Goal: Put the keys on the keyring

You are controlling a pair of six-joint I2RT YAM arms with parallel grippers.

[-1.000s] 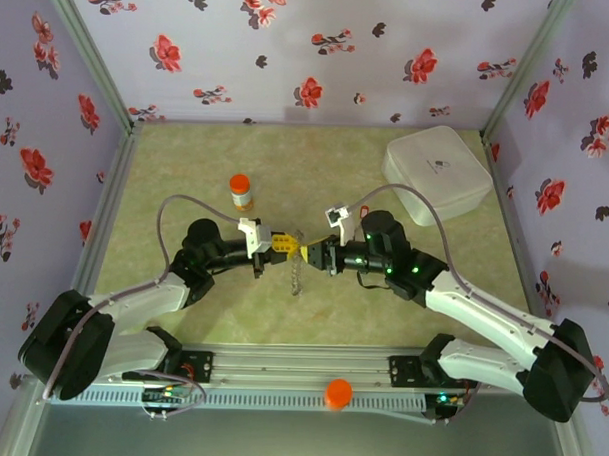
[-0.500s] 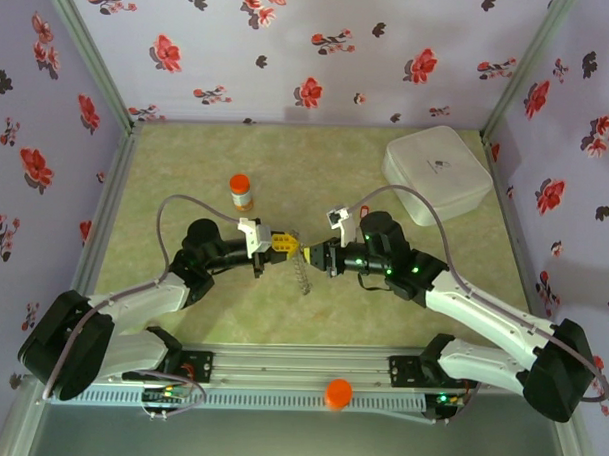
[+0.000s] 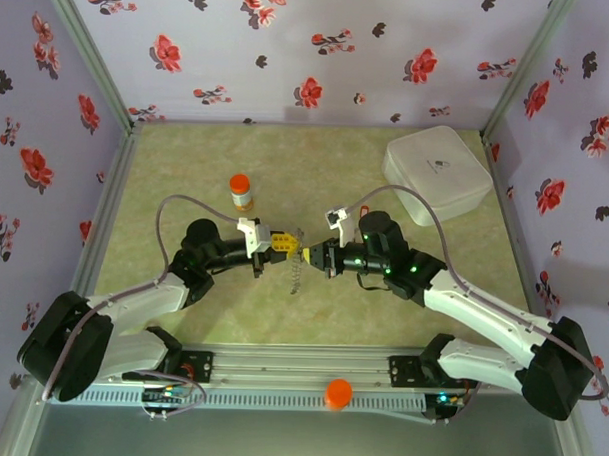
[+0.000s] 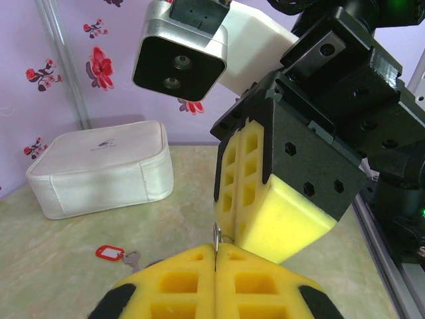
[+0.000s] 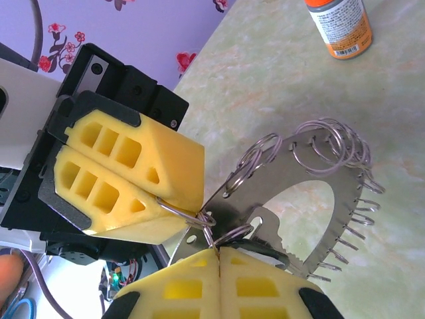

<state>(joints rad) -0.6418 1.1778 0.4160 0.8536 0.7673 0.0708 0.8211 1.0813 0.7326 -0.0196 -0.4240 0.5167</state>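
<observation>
Green marbled tabletop [image 3: 187, 164] under purple flowered walls [image 3: 291, 47], with both arms meeting over its middle. Between them hangs the keyring [image 5: 285, 169]: a flat grey metal ring with a wide hole, its outer edge lined with many small silvery wire loops. From above it shows edge-on as a thin strip, its long axis running from the fingertips toward the near edge of the table. In the right wrist view its broad face is turned to the camera and it reaches away from the fingertips to the right.

The left gripper [image 4: 216, 256] is closed, its yellow pads pinching one small wire loop at the ring's end. The right gripper [image 5: 218, 259] is closed too, pinching a neighbouring loop, and the two sets of fingertips almost touch.

One key [image 4: 133, 259] with a red tag lies flat on the table near a white box [image 4: 99, 166]. An orange-capped bottle [image 3: 241, 192] stands beyond the left gripper.
</observation>
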